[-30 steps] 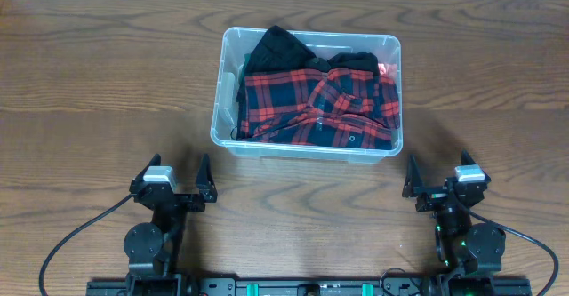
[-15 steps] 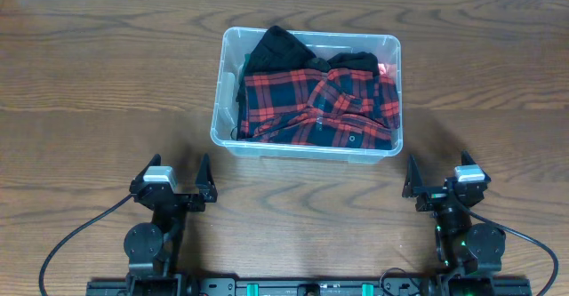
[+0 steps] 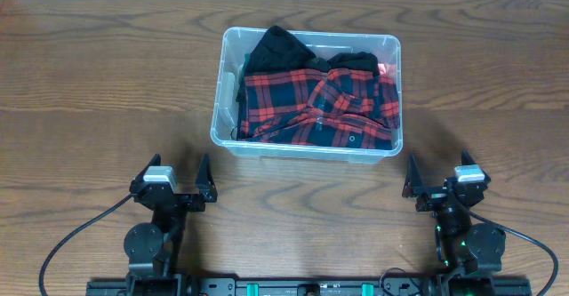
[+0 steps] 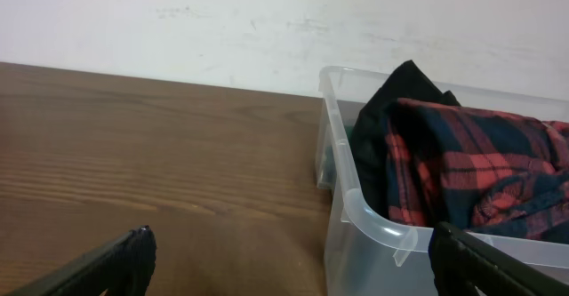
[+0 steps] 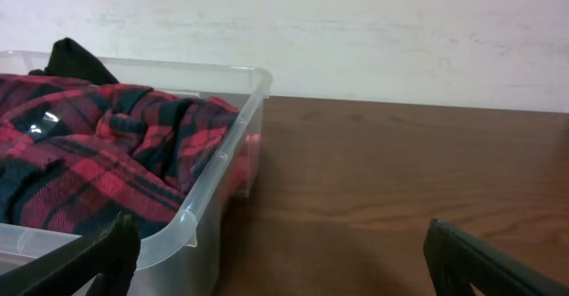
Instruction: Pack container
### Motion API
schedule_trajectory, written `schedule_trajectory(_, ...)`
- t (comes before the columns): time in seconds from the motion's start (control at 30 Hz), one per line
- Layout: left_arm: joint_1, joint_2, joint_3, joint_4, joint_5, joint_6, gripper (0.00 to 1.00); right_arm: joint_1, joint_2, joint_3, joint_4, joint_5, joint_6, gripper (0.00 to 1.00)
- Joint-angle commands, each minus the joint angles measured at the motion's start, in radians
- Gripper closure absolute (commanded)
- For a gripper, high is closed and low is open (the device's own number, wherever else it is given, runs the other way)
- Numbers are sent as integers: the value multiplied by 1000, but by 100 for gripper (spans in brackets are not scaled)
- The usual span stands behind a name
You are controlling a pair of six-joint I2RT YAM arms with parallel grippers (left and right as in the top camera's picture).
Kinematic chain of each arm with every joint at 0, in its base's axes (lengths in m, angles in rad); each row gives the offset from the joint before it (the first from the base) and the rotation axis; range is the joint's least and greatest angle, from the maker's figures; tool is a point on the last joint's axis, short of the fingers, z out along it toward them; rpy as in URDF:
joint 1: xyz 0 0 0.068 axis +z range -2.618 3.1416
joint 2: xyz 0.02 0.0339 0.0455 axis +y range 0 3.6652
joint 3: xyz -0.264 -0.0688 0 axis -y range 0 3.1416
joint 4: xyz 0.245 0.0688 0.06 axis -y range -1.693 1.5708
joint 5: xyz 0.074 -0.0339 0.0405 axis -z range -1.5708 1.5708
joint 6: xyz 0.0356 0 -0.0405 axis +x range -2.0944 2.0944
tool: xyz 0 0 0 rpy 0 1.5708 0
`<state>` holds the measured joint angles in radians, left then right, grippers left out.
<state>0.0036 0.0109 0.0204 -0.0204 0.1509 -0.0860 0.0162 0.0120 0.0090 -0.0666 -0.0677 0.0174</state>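
We are seeing the container (image 3: 303,148) sitting on the wooden table (image 3: 107,83), about midway left to right and toward the far side. It is holding a red and black plaid shirt (image 3: 316,109), which is spreading across most of the inside, and a black garment (image 3: 277,47) bunching up at the far left corner (what is lying underneath the cloth we cannot tell). Both arms are resting at the near edge, apart from the container. The left gripper (image 3: 174,176) is sitting near and to the left of it, its fingers spread wide and gripping nothing. The right gripper (image 3: 443,180) is sitting near and to the right, its fingers likewise released with nothing between them. From each wrist we are looking past the parted fingertips at a near corner of the container, with a white wall (image 4: 222,20) standing behind the table.
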Motion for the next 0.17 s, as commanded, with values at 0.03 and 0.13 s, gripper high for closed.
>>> schedule_trajectory(0.03,-3,-6,-16,-35,18,-10,2,-2,-7,-3,-3,0,-11,1)
schedule_trajectory(0.13,-3,-6,-16,-35,18,-9,2,-2,-7,-3,-3,0,-11,1)
